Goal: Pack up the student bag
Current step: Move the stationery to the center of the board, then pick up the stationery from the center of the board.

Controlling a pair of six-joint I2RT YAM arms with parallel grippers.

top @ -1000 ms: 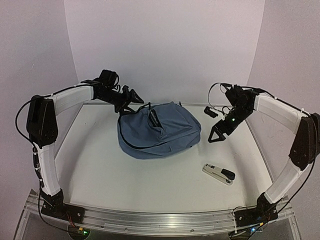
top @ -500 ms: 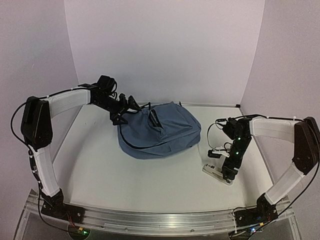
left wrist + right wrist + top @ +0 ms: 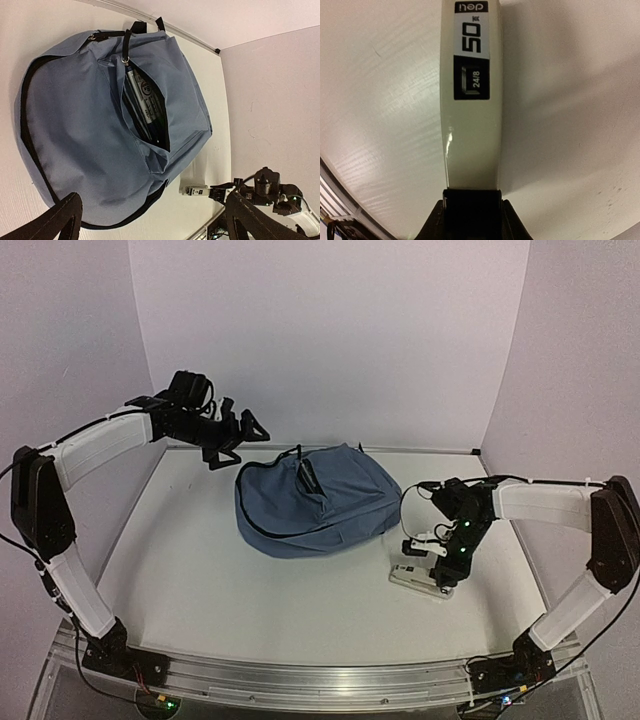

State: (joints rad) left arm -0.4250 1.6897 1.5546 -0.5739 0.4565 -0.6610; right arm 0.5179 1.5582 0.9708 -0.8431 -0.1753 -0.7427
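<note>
On the desk (image 3: 200,570), seen from above, the bag (image 3: 315,502) lies near the middle, front up. The left gripper (image 3: 238,437) hangs behind it with jaws apart. We judge it stands off to keep the opening clear. The right gripper (image 3: 440,576) is down on the stapler (image 3: 410,578), just beside the bag.

From the left wrist, the pocket (image 3: 150,120) gapes with pens (image 3: 141,97) inside, and we think there is room for more.

From the right wrist, the jaws clamp the stapler's dark end, leaving its long body free to enter first.
</note>
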